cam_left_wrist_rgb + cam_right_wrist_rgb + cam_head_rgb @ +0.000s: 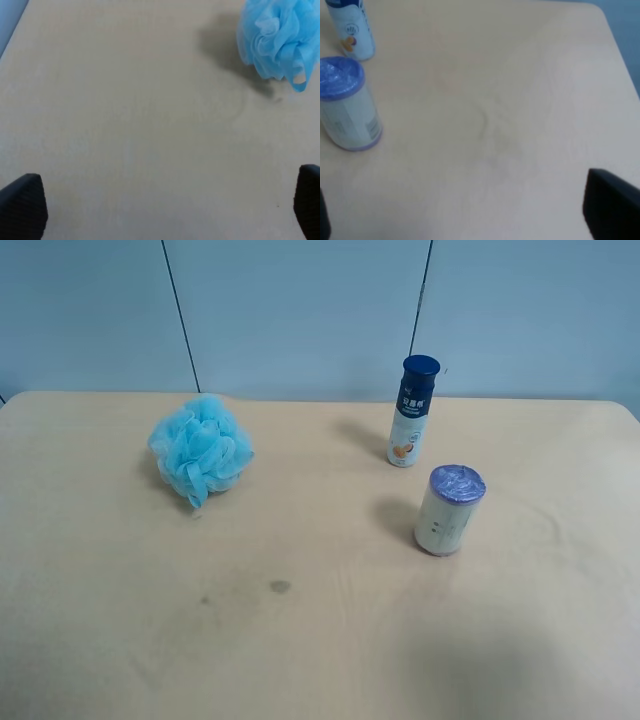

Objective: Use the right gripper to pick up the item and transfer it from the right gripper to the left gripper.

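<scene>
Both splayed wide, left gripper (165, 205), right gripper (467, 215), glossy film-wrapped cylindrical item (449, 512) upright.

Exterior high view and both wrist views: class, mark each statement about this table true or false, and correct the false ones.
1. The wrapped roll stands upright on the table. True.
2. The blue-capped bottle lies on its side. False: it stands upright.
3. The right tool holds the wrapped roll. False: the right tool is open and empty, and the roll stands free on the table.
4. The blue pouf sits apart from both the roll and the bottle. True.
5. The left tool is open with nothing between its fingers. True.
</scene>
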You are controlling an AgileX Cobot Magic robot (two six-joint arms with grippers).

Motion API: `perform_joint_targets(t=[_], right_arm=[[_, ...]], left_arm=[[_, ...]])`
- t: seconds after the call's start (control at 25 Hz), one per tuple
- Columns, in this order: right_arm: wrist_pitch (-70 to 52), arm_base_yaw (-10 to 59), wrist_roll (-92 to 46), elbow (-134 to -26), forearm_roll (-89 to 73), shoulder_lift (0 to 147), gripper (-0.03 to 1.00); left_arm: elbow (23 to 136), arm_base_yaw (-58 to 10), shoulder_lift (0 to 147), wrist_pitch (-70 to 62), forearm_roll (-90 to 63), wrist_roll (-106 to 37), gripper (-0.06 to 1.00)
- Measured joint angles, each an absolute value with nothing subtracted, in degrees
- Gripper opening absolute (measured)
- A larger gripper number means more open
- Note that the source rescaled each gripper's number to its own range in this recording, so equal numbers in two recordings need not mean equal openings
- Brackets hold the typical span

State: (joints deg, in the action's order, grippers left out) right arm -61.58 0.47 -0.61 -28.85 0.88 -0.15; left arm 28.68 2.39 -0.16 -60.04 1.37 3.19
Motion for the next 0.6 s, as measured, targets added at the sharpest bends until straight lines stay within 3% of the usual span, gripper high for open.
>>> perform_joint_targets(t=[0.6], right_arm=[[-61.58,0.47,-0.61,-28.85,0.88,-0.15,1.00]], left_arm=[[28.68,2.39,-0.16,-60.04,1.37,3.19,1.00]])
